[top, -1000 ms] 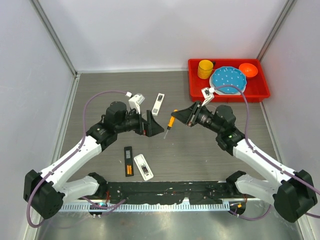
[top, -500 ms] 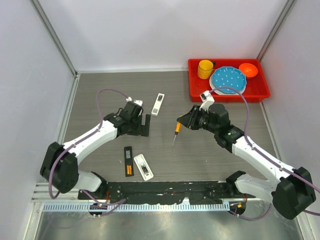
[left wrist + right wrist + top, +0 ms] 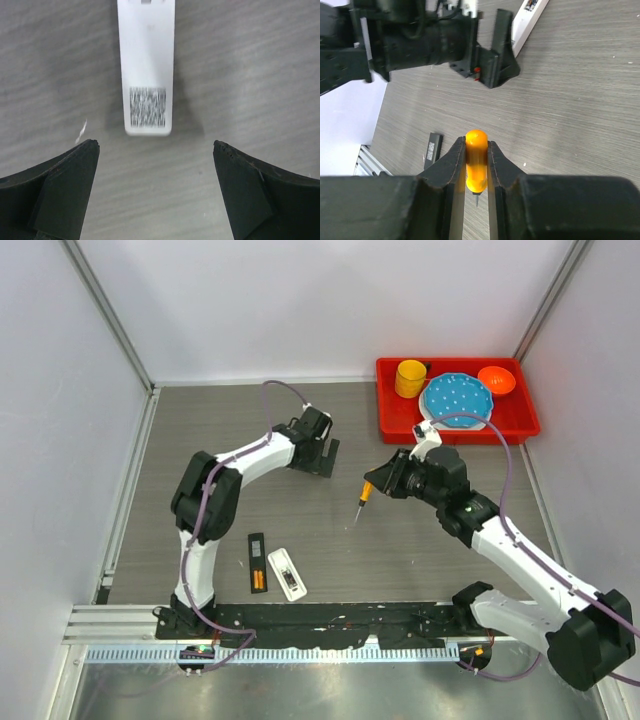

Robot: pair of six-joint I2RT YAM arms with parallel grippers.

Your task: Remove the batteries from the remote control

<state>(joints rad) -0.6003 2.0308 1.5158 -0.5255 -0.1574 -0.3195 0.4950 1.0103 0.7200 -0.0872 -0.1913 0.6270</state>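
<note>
Since prev frame the L arm has swung out to the far-centre table [image 3: 450, 540]. The left gripper [image 3: 322, 457] now sits over the white remote [image 3: 146, 65], which it hides in top view. R arm has shifted slightly right and towards the near edge.

- Red tray [image 3: 400, 425] in far-right corner: blue plate [image 3: 457, 400], yellow cup [image 3: 410, 378], orange bowl [image 3: 496, 380].
- Left gripper [image 3: 155, 145]: jaws spread wide, holding nothing. In the wrist cam the white remote lies flat, code label up. Its near end is just beyond the fingertips, centred between them, no contact.
- Right gripper [image 3: 372, 487] [image 3: 476, 142]: clamped tight on the orange handle of the screwdriver [image 3: 364, 498] [image 3: 476, 165], tip pointing down at the table, mid-table, apart from all the remotes.
- Black remote [image 3: 256, 560] lies near the front edge, well apart from both grippers. A second white unit [image 3: 287, 573] is just beside it, contents unclear.
- Batteries [image 3: 259, 582]: orange, sitting in the black remote's near end.
</note>
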